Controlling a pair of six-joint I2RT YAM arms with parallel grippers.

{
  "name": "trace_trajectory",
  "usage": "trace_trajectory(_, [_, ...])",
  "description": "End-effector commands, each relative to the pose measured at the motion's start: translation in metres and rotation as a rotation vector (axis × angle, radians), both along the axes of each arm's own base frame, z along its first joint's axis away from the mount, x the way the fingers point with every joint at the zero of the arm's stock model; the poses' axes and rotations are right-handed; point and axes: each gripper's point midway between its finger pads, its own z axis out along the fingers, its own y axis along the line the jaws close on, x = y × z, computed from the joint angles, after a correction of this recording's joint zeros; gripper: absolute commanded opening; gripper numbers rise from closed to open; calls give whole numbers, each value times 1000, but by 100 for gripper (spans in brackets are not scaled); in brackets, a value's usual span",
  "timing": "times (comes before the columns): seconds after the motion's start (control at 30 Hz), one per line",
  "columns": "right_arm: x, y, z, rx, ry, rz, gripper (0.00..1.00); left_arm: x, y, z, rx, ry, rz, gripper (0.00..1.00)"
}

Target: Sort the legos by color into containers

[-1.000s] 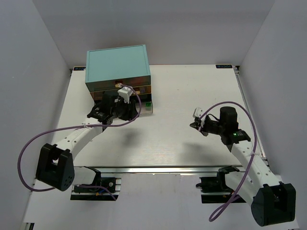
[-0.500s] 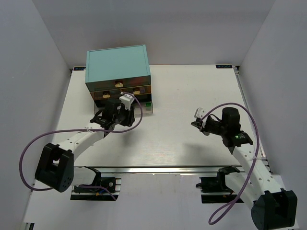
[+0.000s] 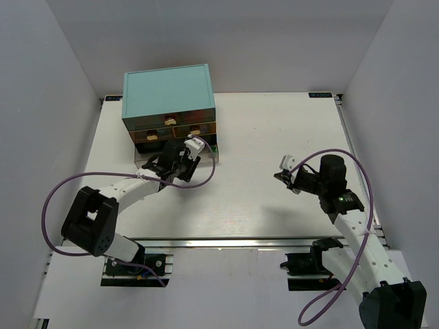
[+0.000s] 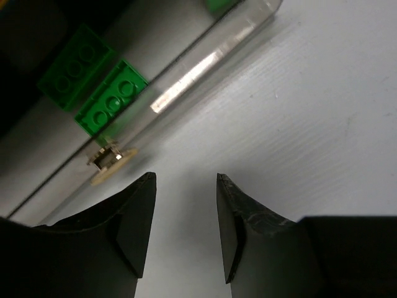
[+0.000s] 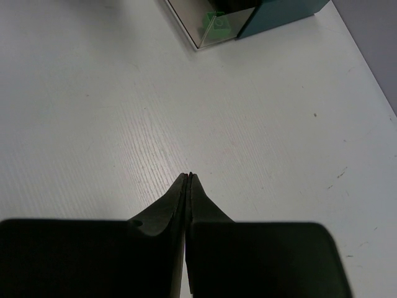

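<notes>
Two green legos (image 4: 115, 102) lie side by side in a drawer (image 4: 186, 74) with a translucent front, low across the whole front of the light teal cabinet (image 3: 167, 89); the right wrist view shows this drawer standing out a little from the cabinet's face with green in it. Its cream knob (image 4: 111, 162) sits just past the tip of one jaw of the left gripper (image 4: 186, 186), outside the gap. Those jaws stand about half open over the white table (image 5: 93, 124) with nothing between them. The right gripper (image 5: 188, 177) hangs well apart to the right above bare table, its jaws pressed fully together and holding nothing.
</notes>
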Motion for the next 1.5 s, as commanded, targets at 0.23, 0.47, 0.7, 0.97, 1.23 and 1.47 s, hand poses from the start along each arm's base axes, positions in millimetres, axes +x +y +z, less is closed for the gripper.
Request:
trace_trajectory(0.23, [2,1,20,22,-70,-2,0,49,22,15,301,-163,-25,56])
trace_trajectory(0.47, [2,2,22,23,-78,1,0,61,27,17,363,-222,-29,57])
trace_trajectory(0.7, [2,1,21,22,-78,-2,0,81,33,21,404,-304,10,59])
trace_trajectory(0.97, [3,1,20,20,-76,-8,0,106,44,26,454,-375,103,64])
trace_trajectory(1.23, [5,-1,20,17,-77,-22,0,124,53,32,472,-456,220,66])
trace_trajectory(1.47, [7,-1,19,16,-72,-23,0,130,60,32,480,-511,301,70])
